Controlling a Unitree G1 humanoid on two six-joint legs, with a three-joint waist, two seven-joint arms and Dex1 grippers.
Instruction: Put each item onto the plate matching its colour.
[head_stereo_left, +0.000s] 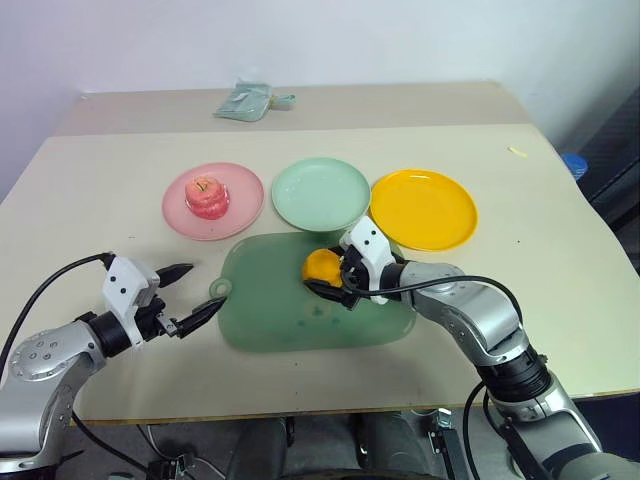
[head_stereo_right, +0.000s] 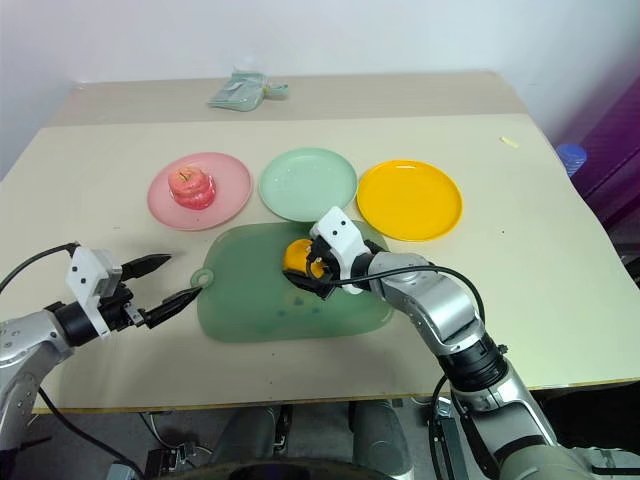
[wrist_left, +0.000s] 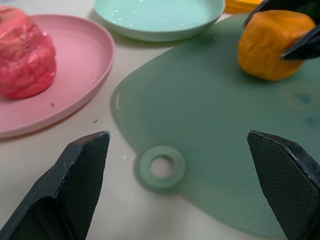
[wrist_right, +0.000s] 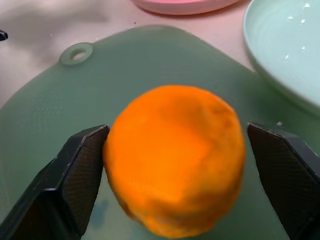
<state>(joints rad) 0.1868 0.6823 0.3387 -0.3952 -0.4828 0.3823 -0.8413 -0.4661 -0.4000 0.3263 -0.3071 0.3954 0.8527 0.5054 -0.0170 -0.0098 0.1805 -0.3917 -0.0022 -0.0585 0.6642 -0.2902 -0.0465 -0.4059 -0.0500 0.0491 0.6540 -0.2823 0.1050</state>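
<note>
**Orange fruit between the right fingers, on the mat**

We find the orange fruit (wrist_right: 174, 159) on the green mat (head_stereo_left: 270, 300), near the mat's middle, a little toward its far edge. The right gripper (wrist_right: 175, 165) straddles it: one finger lies against the fruit's side, while the other stands a little off the opposite side. We therefore read the jaws as parted around the fruit, not clamped on it.

Relative to the mat, the three plates sit in a row just past its far edge. The mint green plate (head_stereo_left: 321, 193) and the yellow-orange plate are bare, and both lie close to the fruit. The pale pink plate (head_stereo_left: 212, 200) lies beyond the mat's far left corner and carries the pink-red apple (head_stereo_left: 207, 196).

The left gripper (head_stereo_left: 185, 295) hovers just off the mat's left edge, beside the mat's ring tab (wrist_left: 162, 167). Its fingers are spread wide and hold nothing.

Most of the mat surface between the ring tab and the fruit is bare. The table (head_stereo_left: 90, 190) offers bare room on the near, left and right sides of the mat. A small pale green packet (head_stereo_left: 250, 100) lies well beyond the plates, near the table's far edge.
</note>
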